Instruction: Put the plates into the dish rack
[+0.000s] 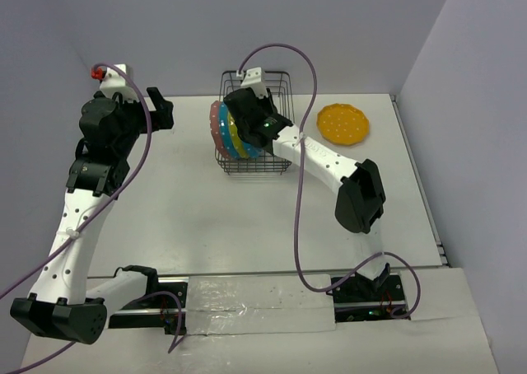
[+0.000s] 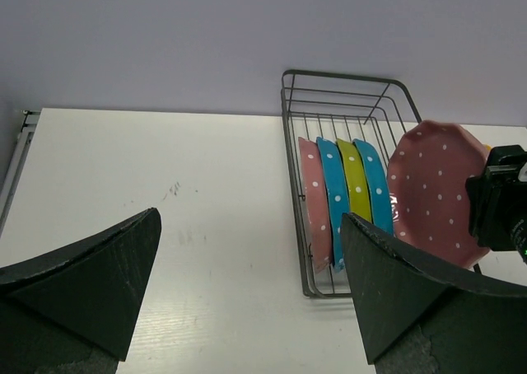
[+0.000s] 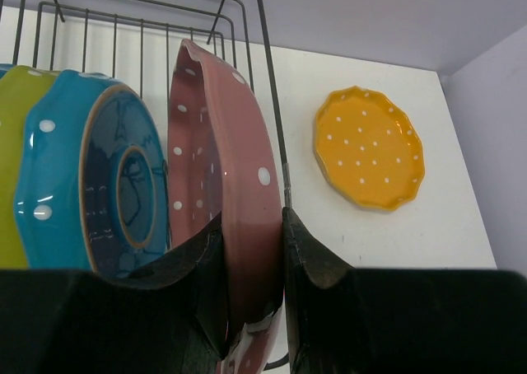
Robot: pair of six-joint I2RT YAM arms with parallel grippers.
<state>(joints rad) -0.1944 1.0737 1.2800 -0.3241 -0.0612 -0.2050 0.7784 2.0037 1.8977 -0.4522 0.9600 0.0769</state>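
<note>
- The dish rack (image 1: 278, 90) stands at the far middle of the table (image 1: 206, 217).
- 4 plates stand on edge in it, side by side toward its left end in the overhead view: a pink plate (image 2: 310, 201), a teal plate (image 2: 333, 194), a yellow-green plate (image 2: 356, 183) and a second teal plate (image 2: 375, 184).
- The right gripper (image 3: 251, 226) is clamped on the rim of a second pink plate (image 3: 218, 143). It holds this plate upright between the second teal plate and the rack's end wire. Whether the plate rests on the rack floor cannot be told.
- 1 orange-yellow plate (image 1: 343, 123) lies flat on the table, right of the rack and apart from it.
- The left gripper (image 2: 247, 287) hangs with its jaws spread wide, grasping nothing, well left of the rack.
</note>
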